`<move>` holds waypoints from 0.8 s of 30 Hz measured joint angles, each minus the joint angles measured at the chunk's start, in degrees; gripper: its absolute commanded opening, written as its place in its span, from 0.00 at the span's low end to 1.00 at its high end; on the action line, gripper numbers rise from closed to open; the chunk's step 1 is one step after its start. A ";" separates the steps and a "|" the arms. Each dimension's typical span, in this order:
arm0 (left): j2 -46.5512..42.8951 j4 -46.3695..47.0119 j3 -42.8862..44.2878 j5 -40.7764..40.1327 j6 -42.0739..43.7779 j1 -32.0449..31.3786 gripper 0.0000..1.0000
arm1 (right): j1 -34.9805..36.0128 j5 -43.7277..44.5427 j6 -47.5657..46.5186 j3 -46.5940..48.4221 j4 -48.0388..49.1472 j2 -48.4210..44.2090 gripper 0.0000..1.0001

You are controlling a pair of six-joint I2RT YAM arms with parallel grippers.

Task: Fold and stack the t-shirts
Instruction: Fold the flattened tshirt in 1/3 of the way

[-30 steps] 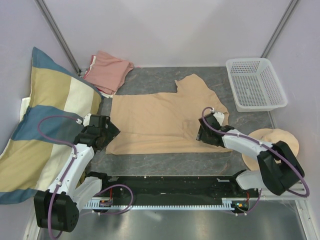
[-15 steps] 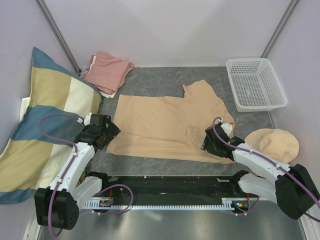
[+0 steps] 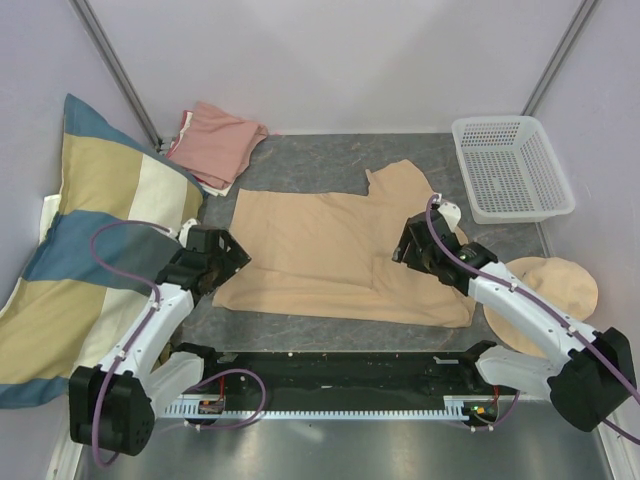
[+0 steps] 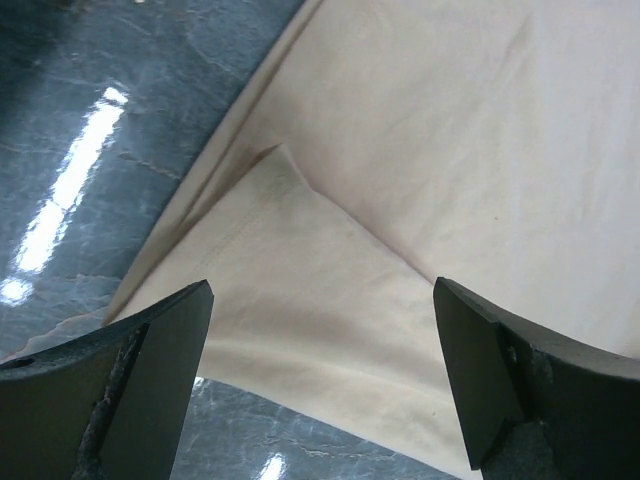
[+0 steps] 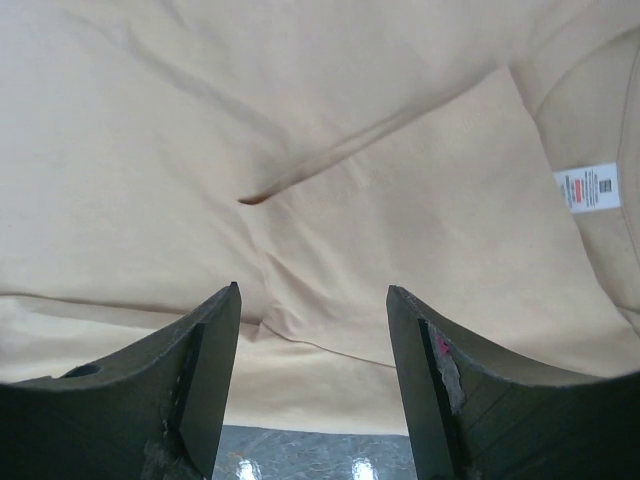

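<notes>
1. The tan t-shirt (image 3: 330,250) lay spread flat beneath both grippers' fingertips.
2. The pink t-shirt (image 3: 215,140) lay well ahead of the left gripper (image 3: 232,262).
3. The left gripper's jaws stood wide apart, empty, over a folded shirt corner.
4. The right gripper (image 3: 405,248) had its jaws parted, empty, above the cloth, with the white label (image 5: 588,186) to its right.

Your overhead camera looks down from above and behind the arm bases (image 3: 110,425) across the whole grey marbled table (image 3: 330,160). Both wrist cameras face down, close over the tan cloth t-shirt (image 3: 320,245), which all three views share.
</notes>
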 measured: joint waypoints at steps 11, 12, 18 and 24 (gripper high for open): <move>4.76 5.33 -3.50 -0.07 -0.02 -4.92 1.00 | 0.00 -0.07 -0.76 -1.05 -0.26 -0.87 0.69; 5.18 5.68 -3.87 -0.15 -0.02 -5.29 1.00 | 0.00 -0.11 -0.74 -1.53 -0.44 -0.98 0.69; 7.02 7.98 -7.06 -0.72 -0.39 -7.04 1.00 | 0.00 -0.26 -0.79 -2.40 -0.72 -1.14 0.69; 5.29 7.80 -8.20 -2.60 -2.01 -8.48 1.00 | 0.00 -0.33 -0.79 -2.40 -0.70 -1.18 0.69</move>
